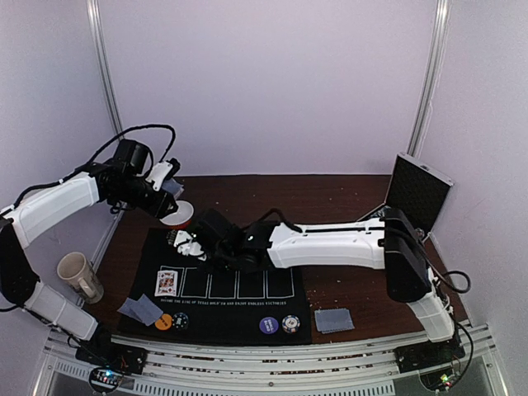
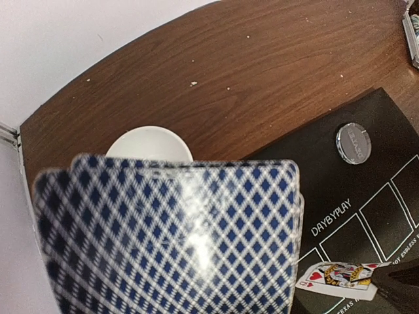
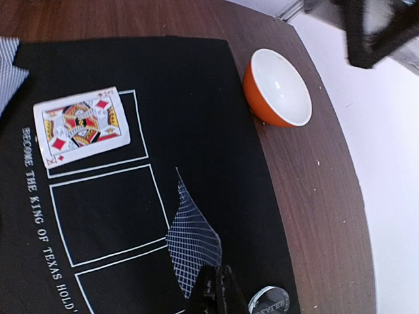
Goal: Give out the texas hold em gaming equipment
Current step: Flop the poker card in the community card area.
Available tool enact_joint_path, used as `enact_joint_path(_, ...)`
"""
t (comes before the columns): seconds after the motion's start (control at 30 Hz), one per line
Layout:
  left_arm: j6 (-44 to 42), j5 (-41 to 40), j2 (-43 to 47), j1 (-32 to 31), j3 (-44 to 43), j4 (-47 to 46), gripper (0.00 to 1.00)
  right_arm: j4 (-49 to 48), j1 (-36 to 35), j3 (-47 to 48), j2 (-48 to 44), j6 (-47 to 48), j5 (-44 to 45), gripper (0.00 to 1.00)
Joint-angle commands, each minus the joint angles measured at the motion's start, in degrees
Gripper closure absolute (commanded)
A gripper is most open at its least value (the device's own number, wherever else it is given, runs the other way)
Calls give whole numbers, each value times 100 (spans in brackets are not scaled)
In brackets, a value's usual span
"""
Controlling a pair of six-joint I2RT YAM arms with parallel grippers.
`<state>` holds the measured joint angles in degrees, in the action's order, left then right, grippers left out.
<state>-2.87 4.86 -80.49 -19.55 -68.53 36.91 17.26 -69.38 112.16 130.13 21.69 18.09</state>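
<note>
1. On the bench (image 1: 346, 202), off the far left corner of the black mat (image 1: 223, 328): red-and-white bowl (image 3: 278, 88), upright, its bare white inside and some of its red outside showing.
2. Left of the mat: beige mug (image 1: 78, 276), standing upright, mouth up; inside too dim to tell.
3. At the far right: black case (image 1: 419, 191), open, lid raised; contents not readable.
4. In the left hand (image 1: 169, 186), raised near the bowl: stack of check-backed cards (image 2: 170, 235), pinched, backs to the wrist camera; long axis cropped, cannot tell.
5. In the right hand (image 3: 216, 291), fingers pressed together on a single card (image 3: 193, 245): back showing, lifted off the mat, slightly bowed, long axis running away from the fingertips, free corner toward the king's end of the row.
6. Face up in the leftmost outlined box: king of diamonds (image 3: 82, 124), flat, long axis from near mat edge to far.
7. Just beside the right fingertips: clear round disc (image 3: 270, 302), flat on the mat.
8. At the mat's near left corner: face-down cards (image 1: 139, 309), askew, orange chip (image 1: 163, 322) and dark blue chip (image 1: 181, 320) just beside.
9. Near right on the mat: purple chip (image 1: 268, 325) and black-and-white chip (image 1: 289, 323), side by side.
10. On bare bench right of the mat: second face-down pile (image 1: 334, 320).
</note>
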Motion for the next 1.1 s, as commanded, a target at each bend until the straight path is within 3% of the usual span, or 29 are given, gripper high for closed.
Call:
enact_joint_path(0.0,81,-31,207,93,80,-334,59,-740,-219,87,241,1514,1280,100)
enact_joint_path(0.13,72,31,193,104,84,-356,59,-1000,-500,101,703,2385,2091,100)
enact_joint_path(0.27,68,81,199,106,77,-359,59,-591,-699,355,1178,2499,2194,100)
enact_joint_path(0.53,59,124,202,101,104,-375,59,1074,-772,1653,1873,1105,880,100)
enact_joint_path(0.8,55,170,183,103,86,-377,59,1286,-540,1942,1874,-366,-342,100)
enact_joint_path(1.07,47,209,183,102,77,-377,59,1439,-361,2076,1953,-993,-528,100)
